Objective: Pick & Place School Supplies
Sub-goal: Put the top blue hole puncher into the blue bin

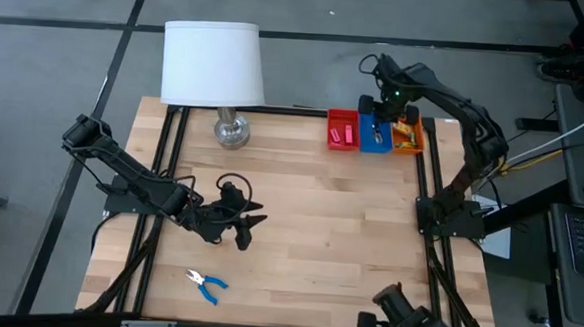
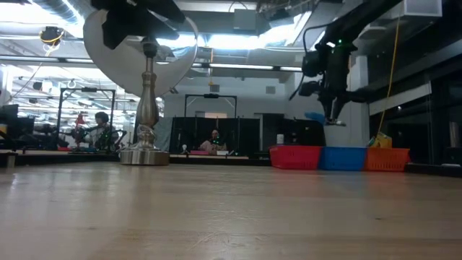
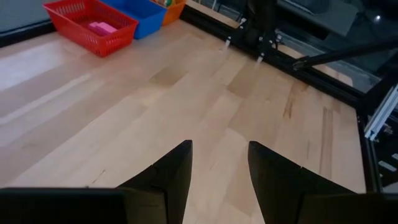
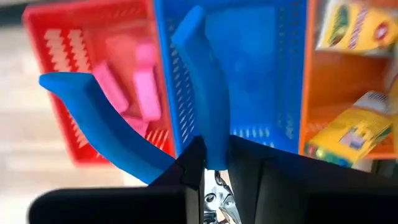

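Blue-handled pliers (image 4: 186, 99), clenched in the right gripper (image 4: 214, 165), hover, handles toward the back, directly above the blue tray (image 1: 375, 140) at the frame's upper right, while the left gripper (image 3: 219, 168) idles open mid-table.

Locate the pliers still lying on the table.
In the high view the pliers lie near the table's front edge on the left side, in front of the left gripper.

No readable text on yellow boxes (image 4: 348, 140) or elsewhere.
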{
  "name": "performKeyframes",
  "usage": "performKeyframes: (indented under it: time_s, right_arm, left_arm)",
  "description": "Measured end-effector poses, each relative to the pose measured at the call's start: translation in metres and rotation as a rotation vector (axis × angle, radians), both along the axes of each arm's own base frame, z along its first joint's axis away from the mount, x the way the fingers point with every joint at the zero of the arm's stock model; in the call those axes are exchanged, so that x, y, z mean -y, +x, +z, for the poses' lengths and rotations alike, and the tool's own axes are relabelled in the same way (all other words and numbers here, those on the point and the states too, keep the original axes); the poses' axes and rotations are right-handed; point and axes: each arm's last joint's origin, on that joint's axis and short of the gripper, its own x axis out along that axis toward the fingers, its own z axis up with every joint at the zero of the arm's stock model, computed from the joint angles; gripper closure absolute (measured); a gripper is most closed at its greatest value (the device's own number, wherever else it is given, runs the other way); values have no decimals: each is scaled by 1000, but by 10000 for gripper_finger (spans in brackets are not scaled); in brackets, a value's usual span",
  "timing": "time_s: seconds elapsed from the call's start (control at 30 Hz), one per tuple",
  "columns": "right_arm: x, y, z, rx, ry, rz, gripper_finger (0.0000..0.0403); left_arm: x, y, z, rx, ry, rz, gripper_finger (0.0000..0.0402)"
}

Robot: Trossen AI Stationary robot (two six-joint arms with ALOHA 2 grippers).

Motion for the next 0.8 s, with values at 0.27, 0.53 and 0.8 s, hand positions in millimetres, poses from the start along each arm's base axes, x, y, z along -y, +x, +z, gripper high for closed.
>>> performKeyframes:
  time_s: [0.27,0.53,0.8]
  right_arm:
    - [16,-9,-17,-56,21,-105,361]
    - [28,-12,-30,-64,18,-133,361]
    - [36,-7,-56,-107,84,-130,361]
  left_arm:
    - [1,0,1,15,5,11,249]
    - [1,1,1,4,21,-23,249]
    - [1,0,1,0,36,-26,249]
